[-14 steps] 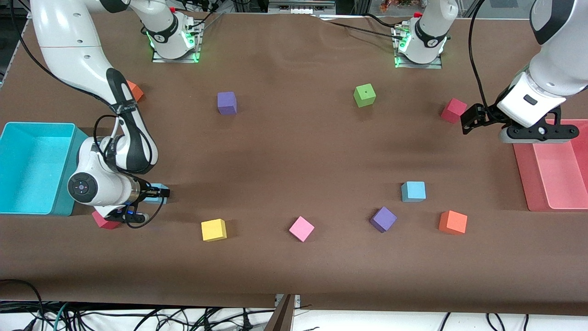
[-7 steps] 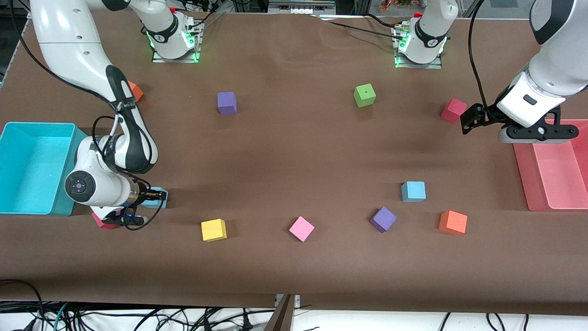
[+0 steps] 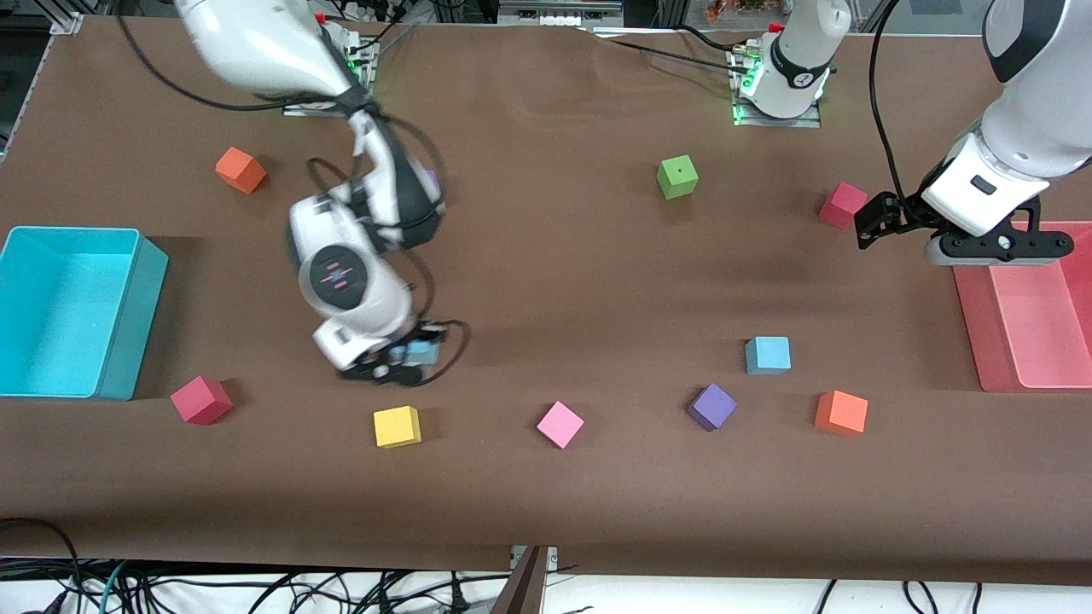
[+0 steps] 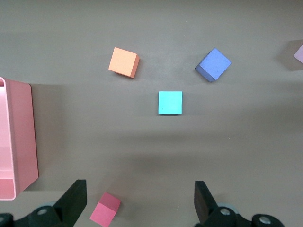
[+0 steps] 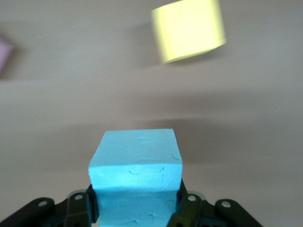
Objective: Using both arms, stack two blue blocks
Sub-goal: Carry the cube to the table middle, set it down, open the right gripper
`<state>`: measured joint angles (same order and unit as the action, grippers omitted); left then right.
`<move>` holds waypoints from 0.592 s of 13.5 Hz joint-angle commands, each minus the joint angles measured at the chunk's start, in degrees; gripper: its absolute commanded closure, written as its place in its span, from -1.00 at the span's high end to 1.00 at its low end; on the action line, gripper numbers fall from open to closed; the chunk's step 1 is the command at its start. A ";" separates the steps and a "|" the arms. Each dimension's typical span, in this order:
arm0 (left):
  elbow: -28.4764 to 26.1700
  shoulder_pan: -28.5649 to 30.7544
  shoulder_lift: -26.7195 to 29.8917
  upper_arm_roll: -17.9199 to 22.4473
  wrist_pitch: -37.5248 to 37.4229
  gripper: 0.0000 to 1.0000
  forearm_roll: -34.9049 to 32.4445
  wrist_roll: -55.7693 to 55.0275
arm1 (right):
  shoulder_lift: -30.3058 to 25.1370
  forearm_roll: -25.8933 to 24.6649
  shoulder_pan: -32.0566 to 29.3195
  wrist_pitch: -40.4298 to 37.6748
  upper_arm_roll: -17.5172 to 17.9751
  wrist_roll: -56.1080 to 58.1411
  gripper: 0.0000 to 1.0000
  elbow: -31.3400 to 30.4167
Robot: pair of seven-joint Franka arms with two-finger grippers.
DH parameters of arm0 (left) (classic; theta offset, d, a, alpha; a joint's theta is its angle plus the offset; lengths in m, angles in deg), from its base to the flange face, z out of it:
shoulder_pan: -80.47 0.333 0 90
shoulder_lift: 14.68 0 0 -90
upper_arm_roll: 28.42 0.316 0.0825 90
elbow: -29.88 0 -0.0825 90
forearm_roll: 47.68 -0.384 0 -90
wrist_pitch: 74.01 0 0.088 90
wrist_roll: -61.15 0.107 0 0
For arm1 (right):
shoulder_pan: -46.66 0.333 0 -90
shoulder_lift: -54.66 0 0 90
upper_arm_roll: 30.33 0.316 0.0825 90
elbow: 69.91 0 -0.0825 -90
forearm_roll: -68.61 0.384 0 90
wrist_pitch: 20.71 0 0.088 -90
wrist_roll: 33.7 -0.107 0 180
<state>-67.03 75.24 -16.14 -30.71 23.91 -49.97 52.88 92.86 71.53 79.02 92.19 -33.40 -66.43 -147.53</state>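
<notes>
Now your right gripper (image 3: 408, 356), jaws clamped on one blue block (image 5: 136, 163), rides above the table (image 3: 546, 281); carry it level to the other blue block (image 3: 768, 355) near the purple cube (image 3: 711, 406). The left gripper (image 4: 139, 201) waits, jaws apart.

Both glossy white jointed robot arms, right (image 3: 341, 281) and left (image 3: 1015, 145), had black joint bands and trailing black cables. Green lights glowed at their bases. Each black two-finger gripper (image 4: 139, 210) looked matte.
</notes>
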 commanded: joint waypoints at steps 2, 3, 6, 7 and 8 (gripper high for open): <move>1.47 -0.31 -0.73 0.27 -1.06 1.00 1.06 -0.08 | 2.22 3.40 5.50 2.14 2.97 -12.84 -0.34 4.23; 1.47 -0.31 -0.73 0.27 -1.06 1.00 1.06 -0.08 | 2.83 3.41 7.26 3.98 3.68 -15.40 -0.33 4.23; 1.47 -0.31 -0.73 0.27 -1.06 1.00 1.06 -0.08 | 6.17 3.32 12.71 9.43 3.95 -19.64 -0.27 4.23; 1.47 -0.31 -0.73 0.27 -1.06 1.00 1.06 -0.08 | 7.48 3.41 13.77 10.58 3.95 -20.78 -0.26 4.23; 1.47 -0.31 -0.73 0.27 -1.06 1.00 1.06 -0.08 | 8.72 3.41 14.56 11.90 3.95 -21.83 -0.17 4.15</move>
<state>-67.03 75.24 -16.17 -30.71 23.90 -49.97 52.88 98.41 74.16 92.57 102.17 -29.29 -86.40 -145.22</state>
